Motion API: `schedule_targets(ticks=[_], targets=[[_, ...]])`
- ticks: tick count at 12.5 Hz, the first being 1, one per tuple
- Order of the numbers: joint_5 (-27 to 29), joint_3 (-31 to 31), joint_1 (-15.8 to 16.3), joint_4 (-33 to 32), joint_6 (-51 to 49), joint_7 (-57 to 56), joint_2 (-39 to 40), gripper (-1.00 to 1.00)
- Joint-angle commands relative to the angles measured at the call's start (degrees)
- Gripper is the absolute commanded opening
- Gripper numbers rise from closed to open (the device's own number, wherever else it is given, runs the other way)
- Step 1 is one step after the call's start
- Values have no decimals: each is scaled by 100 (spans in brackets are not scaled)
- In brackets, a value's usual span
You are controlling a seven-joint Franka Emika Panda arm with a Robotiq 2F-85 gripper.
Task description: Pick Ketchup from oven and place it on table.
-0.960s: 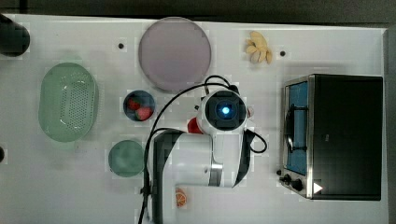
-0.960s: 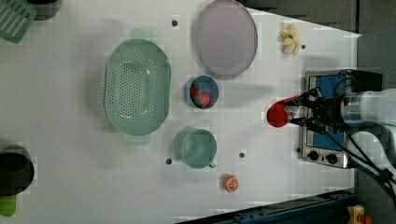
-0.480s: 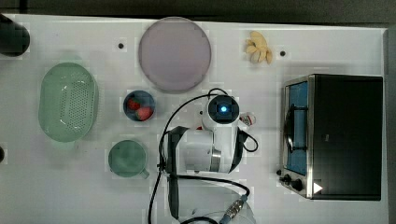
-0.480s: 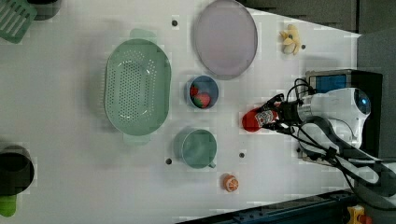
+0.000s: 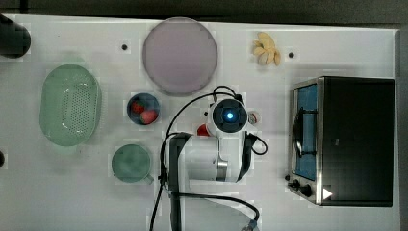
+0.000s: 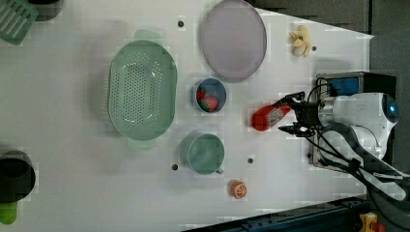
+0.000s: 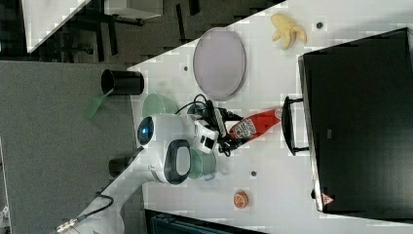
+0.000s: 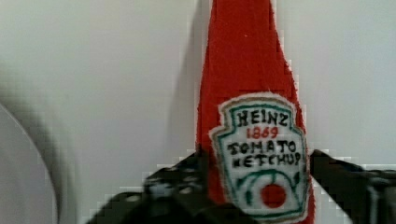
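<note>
While the black two-fingered gripper (image 6: 296,116) stands open over its labelled body, the red felt toy ketchup bottle (image 6: 269,116) lies on the middle of the flat white tabletop (image 6: 72,183), between the blue bowl of strawberries (image 6: 211,95) and the boxy black toaster oven (image 5: 356,139).

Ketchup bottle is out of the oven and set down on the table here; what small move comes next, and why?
Probably back away. The pincer has let go of the Ketchup, clear of the oven, on bare table between the strawberry bowl and the oven.
</note>
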Motion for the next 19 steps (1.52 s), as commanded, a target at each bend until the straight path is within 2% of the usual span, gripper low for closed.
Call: schedule_targets(ticks=[1, 7, 9, 11, 19], targets=[[79, 84, 53, 445, -652, 193, -698, 100], [69, 81, 56, 2050, -3160, 194, -1880, 100], [67, 35, 40, 2805, -4161, 193, -2079, 100], [68, 68, 46, 3219, -4970, 194, -2120, 100], [68, 61, 42, 3352, -4986, 194, -2074, 100]])
